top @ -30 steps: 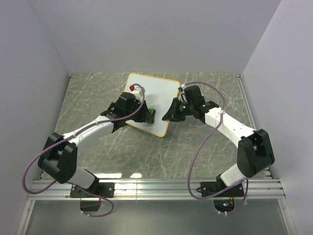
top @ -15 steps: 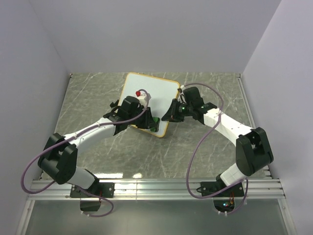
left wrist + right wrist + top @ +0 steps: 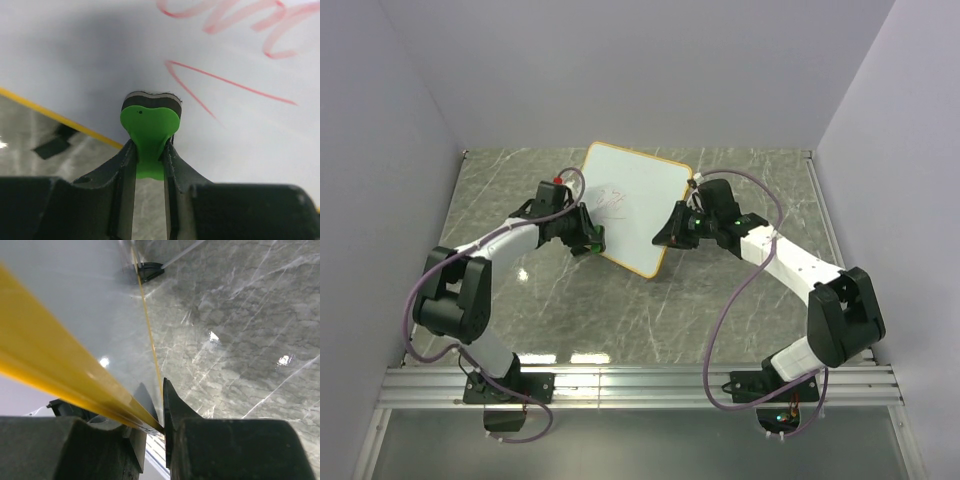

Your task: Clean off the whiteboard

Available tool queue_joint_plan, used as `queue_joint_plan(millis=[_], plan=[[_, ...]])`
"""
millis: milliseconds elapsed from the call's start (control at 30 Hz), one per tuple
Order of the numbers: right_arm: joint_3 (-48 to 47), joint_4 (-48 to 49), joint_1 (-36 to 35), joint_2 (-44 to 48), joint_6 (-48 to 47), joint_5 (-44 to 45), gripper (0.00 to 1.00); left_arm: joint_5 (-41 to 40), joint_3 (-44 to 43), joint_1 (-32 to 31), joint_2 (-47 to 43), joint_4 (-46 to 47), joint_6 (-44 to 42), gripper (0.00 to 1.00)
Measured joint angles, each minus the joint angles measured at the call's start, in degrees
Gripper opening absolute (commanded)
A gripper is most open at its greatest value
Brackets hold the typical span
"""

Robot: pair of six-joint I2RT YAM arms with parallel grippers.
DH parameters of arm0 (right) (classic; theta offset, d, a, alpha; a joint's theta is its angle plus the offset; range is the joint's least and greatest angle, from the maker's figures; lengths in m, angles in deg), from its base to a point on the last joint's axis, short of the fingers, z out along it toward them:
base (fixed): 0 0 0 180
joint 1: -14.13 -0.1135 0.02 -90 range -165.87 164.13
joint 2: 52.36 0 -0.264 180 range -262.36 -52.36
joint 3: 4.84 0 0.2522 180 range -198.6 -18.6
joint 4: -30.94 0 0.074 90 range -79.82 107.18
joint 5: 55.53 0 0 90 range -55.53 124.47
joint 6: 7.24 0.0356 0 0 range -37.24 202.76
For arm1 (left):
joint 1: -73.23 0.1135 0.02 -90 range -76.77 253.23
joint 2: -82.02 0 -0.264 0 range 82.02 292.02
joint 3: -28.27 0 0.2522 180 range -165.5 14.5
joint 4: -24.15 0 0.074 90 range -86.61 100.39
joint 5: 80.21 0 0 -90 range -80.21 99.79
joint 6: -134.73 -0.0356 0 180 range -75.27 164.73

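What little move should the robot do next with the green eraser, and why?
Probably slide the small green eraser block along the white rectangular board with the orange-yellow frame onto the red scribbles. The left fingers pinch the eraser, which seems to rest on the board just short of those unwiped marks, and the right fingers clamp the board's edge.

Cannot read the red scribbles [image 3: 612,200] on the whiteboard [image 3: 655,190] from above, too small; cannot see the left gripper [image 3: 590,240] fingertips there, hidden under the wrist; from the left wrist, lose the scribbles' upper loops past the top edge, most of the board past every edge, and the eraser's [image 3: 150,125] lower end between the fingers; from the right wrist, get the yellow frame [image 3: 60,365] only as a blur, cut off at the left edge.
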Motion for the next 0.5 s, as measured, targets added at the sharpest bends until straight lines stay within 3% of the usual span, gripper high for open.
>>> queue_joint_plan(millis=[233,500], plan=[[1.18,1.27,-0.09,0.83,0.66,-0.52,0.0,-2.47,-4.33,5.25,5.27,-2.86,-0.24,0.0],[1.2,1.62,-0.09,1.03,0.46,-1.09,0.0,-3.32,-8.81,5.92,7.89,-6.75,-0.68,0.0]])
